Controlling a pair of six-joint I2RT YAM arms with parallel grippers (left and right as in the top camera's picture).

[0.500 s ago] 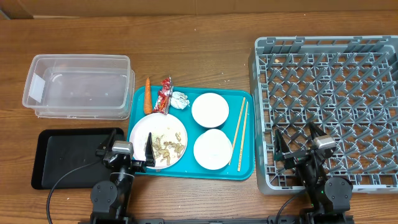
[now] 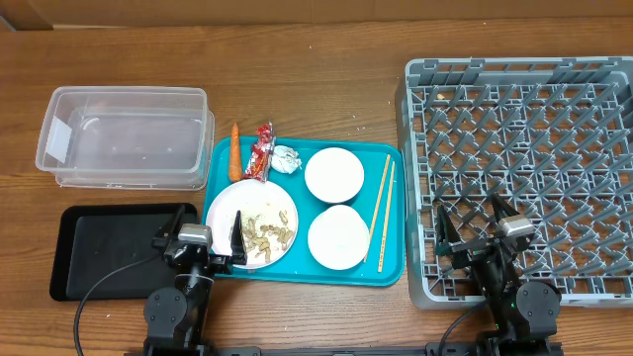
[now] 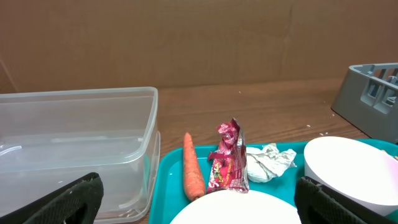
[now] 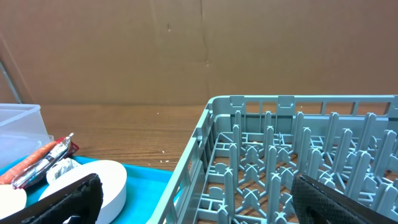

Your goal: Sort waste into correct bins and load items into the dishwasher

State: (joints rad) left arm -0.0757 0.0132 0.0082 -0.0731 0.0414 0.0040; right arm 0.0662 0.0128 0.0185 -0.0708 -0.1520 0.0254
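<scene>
Wooden tabletop [image 2: 316,89] is carrying everything, with brown cardboard standing behind it in both wrist views. On the right, the grey dish rack [image 2: 514,65] is sitting with nothing among its upright pegs. The right pincer [image 2: 473,232] is hanging over the rack's near left corner, spread wide and gripping nothing; the rack's left wall is standing between it and the teal tray [image 2: 392,262].

That tray is lying in the middle, just beside the rack. At far left the clear plastic tub [image 2: 124,138] is resting with nothing in it, and the black tray [image 2: 109,252] is lying in front of it, its right edge touching the teal tray.

On the teal tray, the white plate [image 2: 227,213] is taking up the near left corner with peanut shells [image 2: 269,234] scattered on it. Two white bowls, one farther [image 2: 333,174] and one nearer [image 2: 338,237], are sitting between the plate and the wooden chopsticks [image 2: 379,213], which are lying side by side along the tray's right edge.

Across the tray's far left corner, the carrot [image 2: 234,151], the red snack wrapper [image 2: 261,153] and the crumpled paper ball [image 2: 286,158] are lying in a row, close together.

The left pincer [image 2: 198,237] is hovering where black tray and plate meet, fully spread and empty, one finger over each.
</scene>
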